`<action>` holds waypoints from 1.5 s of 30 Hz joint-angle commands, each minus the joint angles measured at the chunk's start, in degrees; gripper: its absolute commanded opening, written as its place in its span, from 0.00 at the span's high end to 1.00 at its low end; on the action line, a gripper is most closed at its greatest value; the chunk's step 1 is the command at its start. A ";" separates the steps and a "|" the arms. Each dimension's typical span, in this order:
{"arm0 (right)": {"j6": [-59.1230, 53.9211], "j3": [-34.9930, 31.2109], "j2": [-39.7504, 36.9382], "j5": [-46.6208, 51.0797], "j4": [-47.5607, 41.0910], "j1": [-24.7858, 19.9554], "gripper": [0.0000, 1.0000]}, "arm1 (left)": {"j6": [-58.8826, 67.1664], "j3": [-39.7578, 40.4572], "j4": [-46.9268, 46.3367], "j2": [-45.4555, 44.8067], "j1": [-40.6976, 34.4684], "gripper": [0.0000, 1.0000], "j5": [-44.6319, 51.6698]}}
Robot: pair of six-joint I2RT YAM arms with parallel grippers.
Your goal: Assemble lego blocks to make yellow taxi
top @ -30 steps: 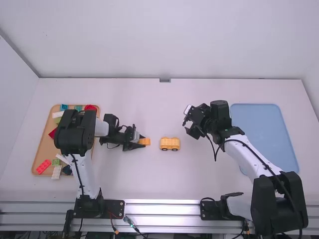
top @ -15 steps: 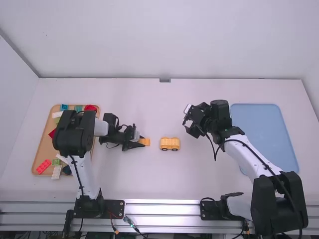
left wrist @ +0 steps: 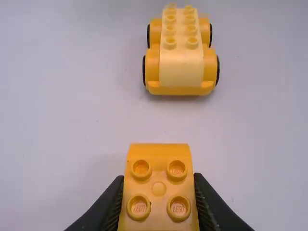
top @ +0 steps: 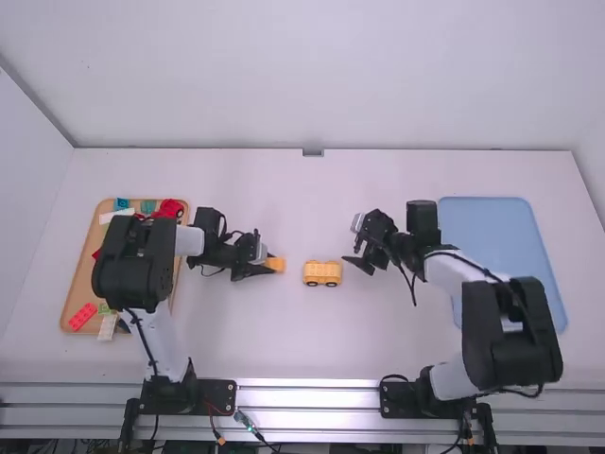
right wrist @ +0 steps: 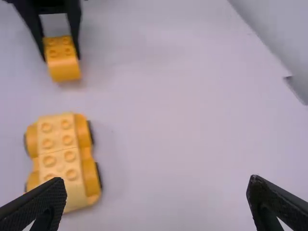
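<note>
Well, nearest the left wrist camera, the block sits studs up in the left gripper, whose fingers are closed on its two sides. Just past it, apart from it, stands the car on its wheels, its studded top bare. Beyond the car, the right gripper has its fingers wide apart with nothing between them.

I'd say the body is being built up: the block probably goes on top next. That calls for steadying the car, likely with the right gripper, since it could roll, then lining up the studs and pressing straight down.

Over by the left arm, the wooden tray has a pink brick and a white brick near, a red brick and a teal brick far. The blue tray lies by the right arm.
</note>
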 commanded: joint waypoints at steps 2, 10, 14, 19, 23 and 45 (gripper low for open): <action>-1.14 -1.18 6.03 -13.35 3.45 0.39 0.01 | -1.40 0.09 -0.33 -3.04 -2.71 0.92 1.16; -6.67 -1.46 12.81 -14.82 5.57 4.37 0.01 | -5.01 0.09 0.50 -7.61 -4.07 0.95 9.44; -6.43 -3.13 13.49 -8.39 8.28 6.45 0.01 | -6.14 0.09 -0.44 -8.02 -5.51 0.98 11.80; -6.67 -5.11 16.68 -10.23 14.73 7.67 0.01 | -6.40 0.04 0.55 -8.02 -10.16 0.98 8.87; -1.66 -4.79 22.03 -9.81 22.38 7.89 0.01 | -11.19 0.04 4.72 -8.00 -14.51 0.98 3.28; 1.53 -1.31 29.20 -14.67 27.02 5.57 0.40 | -31.93 0.04 20.87 -1.77 -18.10 0.98 2.62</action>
